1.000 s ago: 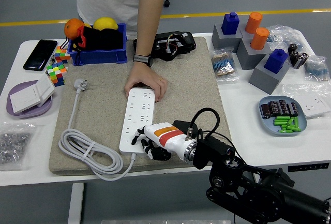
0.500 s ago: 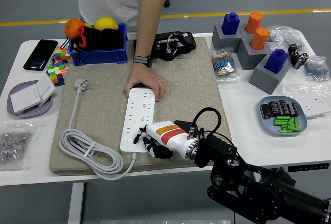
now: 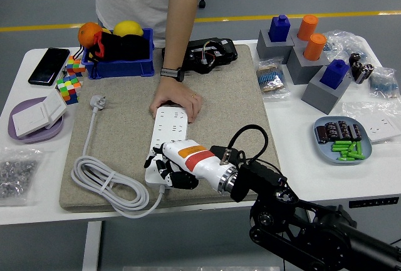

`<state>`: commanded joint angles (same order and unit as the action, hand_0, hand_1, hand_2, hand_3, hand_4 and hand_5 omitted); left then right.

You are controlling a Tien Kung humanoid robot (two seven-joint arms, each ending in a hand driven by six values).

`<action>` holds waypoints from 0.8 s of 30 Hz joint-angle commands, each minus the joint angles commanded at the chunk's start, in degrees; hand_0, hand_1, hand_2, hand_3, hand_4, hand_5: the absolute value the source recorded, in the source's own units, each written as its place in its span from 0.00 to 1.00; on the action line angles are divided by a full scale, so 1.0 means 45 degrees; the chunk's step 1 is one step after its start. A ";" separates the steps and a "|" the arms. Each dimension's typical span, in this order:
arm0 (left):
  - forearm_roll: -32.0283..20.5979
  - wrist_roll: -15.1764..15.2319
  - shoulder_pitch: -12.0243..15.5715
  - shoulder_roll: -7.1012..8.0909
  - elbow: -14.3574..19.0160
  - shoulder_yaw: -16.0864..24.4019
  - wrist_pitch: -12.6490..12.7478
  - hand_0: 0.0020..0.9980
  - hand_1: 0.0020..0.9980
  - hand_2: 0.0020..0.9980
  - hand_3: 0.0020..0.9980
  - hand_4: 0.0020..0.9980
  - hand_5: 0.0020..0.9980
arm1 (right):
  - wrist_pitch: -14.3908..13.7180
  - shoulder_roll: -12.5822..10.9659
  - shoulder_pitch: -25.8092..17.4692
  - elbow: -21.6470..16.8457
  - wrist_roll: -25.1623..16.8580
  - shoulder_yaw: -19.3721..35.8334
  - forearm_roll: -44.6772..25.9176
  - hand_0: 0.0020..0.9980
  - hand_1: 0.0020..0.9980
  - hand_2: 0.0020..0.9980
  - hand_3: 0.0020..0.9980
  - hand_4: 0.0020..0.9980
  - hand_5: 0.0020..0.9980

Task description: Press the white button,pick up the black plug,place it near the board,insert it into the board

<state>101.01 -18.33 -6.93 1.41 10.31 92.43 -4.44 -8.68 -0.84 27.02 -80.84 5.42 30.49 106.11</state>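
Note:
A white power strip point(image 3: 169, 130) lies lengthwise on a beige mat point(image 3: 232, 108). A person's hand point(image 3: 177, 101) rests on its far end. My right hand point(image 3: 164, 166), white with an orange band and black fingers, reaches in from the lower right. It sits over the strip's near end with its fingers curled above it. The white button is hidden under the hand. I cannot make out a black plug; a small black part point(image 3: 216, 152) by my wrist cable may be it. The strip's white cord point(image 3: 106, 183) lies coiled at the left.
At the back stand a blue bin point(image 3: 119, 64) with fruit and a black device point(image 3: 207, 55). A phone point(image 3: 49, 66), cubes point(image 3: 69, 86) and a purple plate point(image 3: 34, 134) are at the left. Grey peg blocks point(image 3: 307, 58) and a blue plate point(image 3: 343, 155) are at the right.
My right hand has moved left and a little forward, from beside the strip's near right corner to over its near end. The person's hand has stayed on the far end.

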 joint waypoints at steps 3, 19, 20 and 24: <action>0.0007 0.0002 0.0008 0.0004 0.0000 0.0007 -0.0001 0.65 0.64 0.63 0.67 0.51 0.10 | 0.0074 -0.0197 -0.0214 -0.0366 -0.0209 0.0667 -0.0117 0.00 0.03 0.17 0.60 0.21 0.00; -0.0216 0.0068 0.0004 -0.0039 0.0000 0.0006 0.0084 0.65 0.64 0.63 0.67 0.51 0.09 | 0.0981 -0.1215 -0.1836 0.0528 -0.0623 0.3899 0.0265 0.73 0.75 0.73 0.68 0.83 0.18; -0.0225 0.0067 0.0002 -0.0042 0.0000 0.0003 0.0086 0.65 0.64 0.63 0.67 0.51 0.09 | 0.0976 -0.1240 -0.1928 0.0547 -0.0682 0.4016 0.0246 0.73 0.75 0.73 0.68 0.83 0.18; -0.0183 0.0072 -0.0008 -0.0059 0.0000 0.0011 0.0091 0.65 0.64 0.63 0.68 0.52 0.10 | 0.0770 -0.1244 -0.2297 0.0484 -0.1082 0.4518 0.0191 0.77 0.75 0.74 0.67 0.92 0.25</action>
<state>100.19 -18.01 -6.97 1.15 10.31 92.47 -4.03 -5.21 -6.44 16.68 -78.66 0.55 50.81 106.96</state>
